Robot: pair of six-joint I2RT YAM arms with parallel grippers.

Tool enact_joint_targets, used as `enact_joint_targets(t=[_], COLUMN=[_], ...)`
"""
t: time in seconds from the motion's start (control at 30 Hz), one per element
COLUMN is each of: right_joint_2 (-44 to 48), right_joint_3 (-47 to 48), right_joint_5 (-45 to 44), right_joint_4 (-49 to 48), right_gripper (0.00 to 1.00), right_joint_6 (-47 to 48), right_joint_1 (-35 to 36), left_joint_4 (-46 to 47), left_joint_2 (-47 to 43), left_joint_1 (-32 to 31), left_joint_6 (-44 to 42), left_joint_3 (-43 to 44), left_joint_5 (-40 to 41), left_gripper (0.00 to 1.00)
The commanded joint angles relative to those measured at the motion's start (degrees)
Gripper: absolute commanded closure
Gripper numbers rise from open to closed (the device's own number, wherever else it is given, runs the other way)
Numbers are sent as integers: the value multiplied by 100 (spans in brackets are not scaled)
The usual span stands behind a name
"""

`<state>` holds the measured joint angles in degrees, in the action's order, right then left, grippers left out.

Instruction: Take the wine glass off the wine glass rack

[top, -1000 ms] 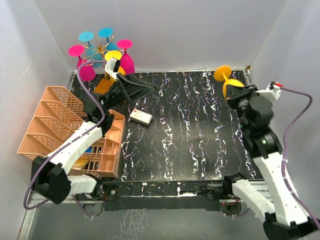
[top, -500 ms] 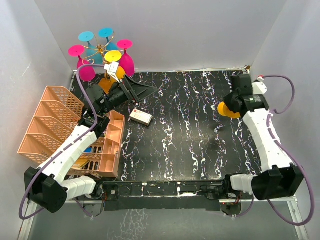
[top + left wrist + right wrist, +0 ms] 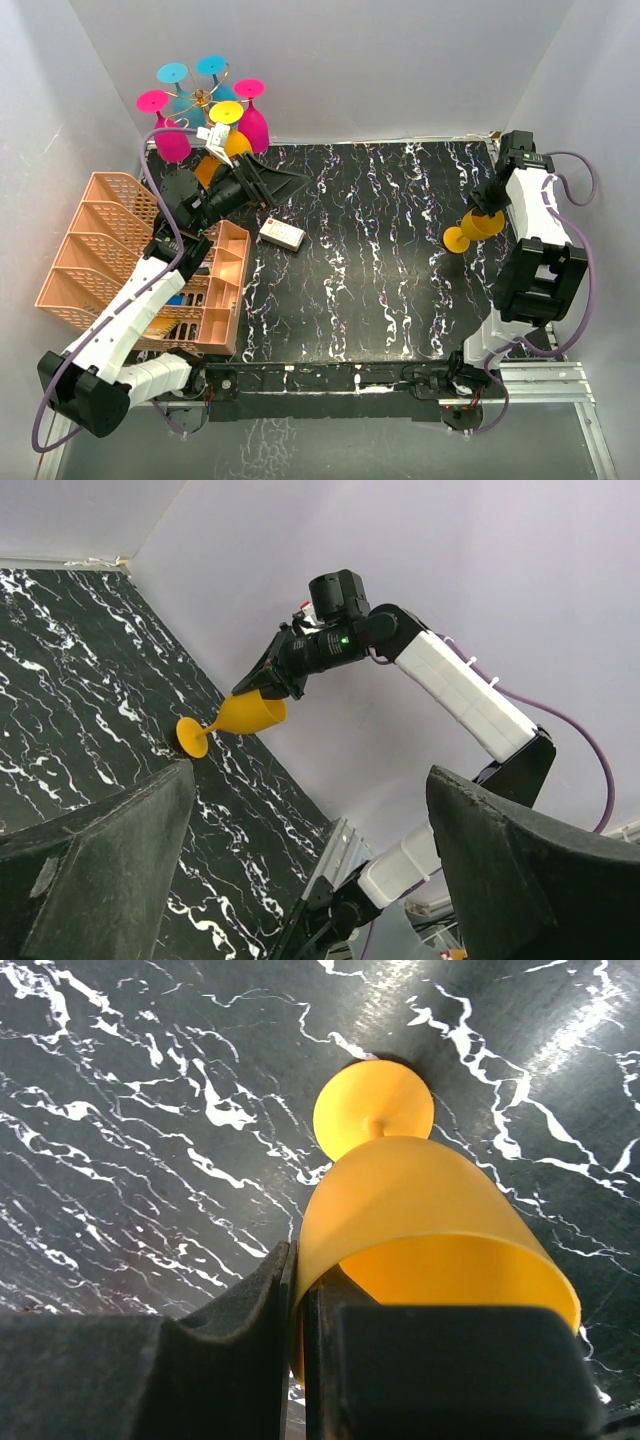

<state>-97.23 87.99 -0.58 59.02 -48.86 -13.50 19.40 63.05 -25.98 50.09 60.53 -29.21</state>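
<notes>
- Our right gripper (image 3: 489, 214) pinches the orange wine glass (image 3: 470, 228) by its rim; we see it lowered from the back corner (foot edge meeting the table (image 3: 360, 290)).
- Our left gripper (image 3: 283, 181) gapes wide, empty.
- Farthest, the wine glass rack (image 3: 203, 98) is relieved of it.

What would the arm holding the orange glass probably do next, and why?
Probably let go of the orange wine glass on the table. The right fingers pinch its rim, and it leans with its foot's edge already meeting the table.
</notes>
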Motion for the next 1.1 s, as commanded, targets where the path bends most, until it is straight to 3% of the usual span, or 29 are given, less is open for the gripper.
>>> enact_joint_targets(t=[0.0, 0.2, 0.67, 0.77, 1.0, 1.07], right_joint_2=[-32, 50, 193, 300, 515, 690], right_joint_3=[274, 120, 453, 501, 918, 953], right_joint_5=[-284, -425, -1029, -1139, -1935, -2105], right_joint_4=[441, 158, 294, 312, 563, 528], right_gripper=[93, 91, 57, 45, 1, 0], right_joint_6=[203, 113, 83, 87, -54, -45], right_joint_1=[-31, -30, 204, 339, 876, 1014], left_joint_4=[54, 160, 144, 160, -138, -250], left_joint_2=[-59, 134, 243, 235, 127, 83], left_joint_1=[16, 14, 14, 14, 14, 8], left_joint_6=[-141, -91, -133, -139, -346, -431], left_joint_3=[183, 230, 280, 290, 392, 433], left_joint_5=[40, -49, -48, -90, 21, 88], left_gripper=[3, 3, 3, 3, 3, 3])
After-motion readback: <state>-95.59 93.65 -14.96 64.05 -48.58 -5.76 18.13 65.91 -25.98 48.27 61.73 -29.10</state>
